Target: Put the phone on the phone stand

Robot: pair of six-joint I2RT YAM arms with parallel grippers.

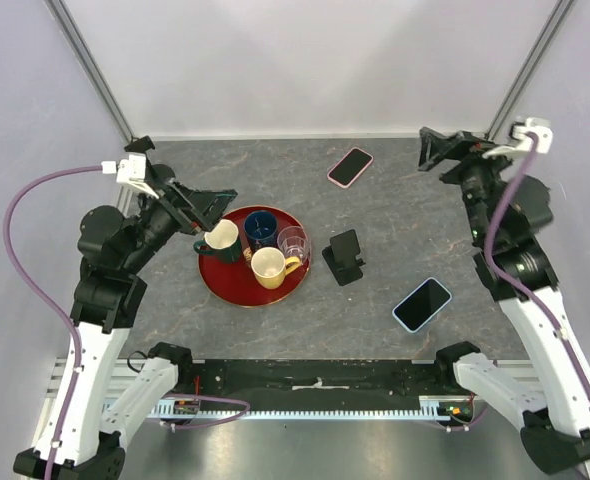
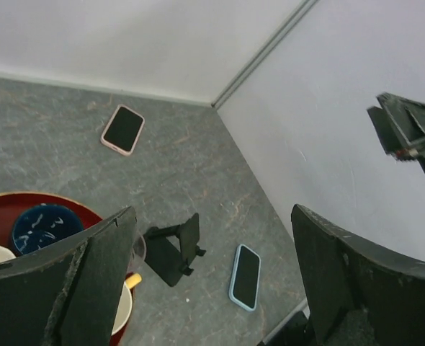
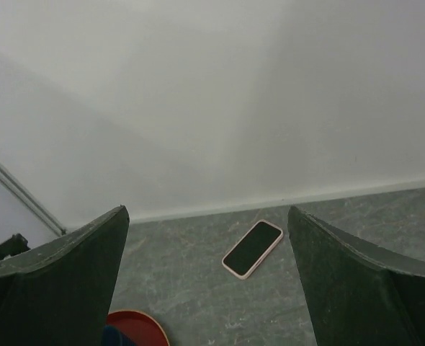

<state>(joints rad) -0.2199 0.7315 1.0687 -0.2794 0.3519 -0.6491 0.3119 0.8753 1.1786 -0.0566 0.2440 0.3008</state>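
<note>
A black phone stand (image 1: 345, 256) sits mid-table, right of the red tray; it also shows in the left wrist view (image 2: 175, 246). A blue-cased phone (image 1: 422, 304) lies flat, screen up, near the front right (image 2: 245, 276). A pink-cased phone (image 1: 350, 167) lies flat at the back (image 2: 123, 130) (image 3: 253, 248). My left gripper (image 1: 211, 208) is open and empty, raised over the tray's left side. My right gripper (image 1: 430, 150) is open and empty, raised at the back right, aimed toward the pink phone.
A red round tray (image 1: 218, 283) holds a dark green mug (image 1: 218, 238), a dark blue mug (image 1: 260, 227), a yellow-handled cream mug (image 1: 270, 267) and a clear glass (image 1: 294, 241). White walls enclose the table on three sides.
</note>
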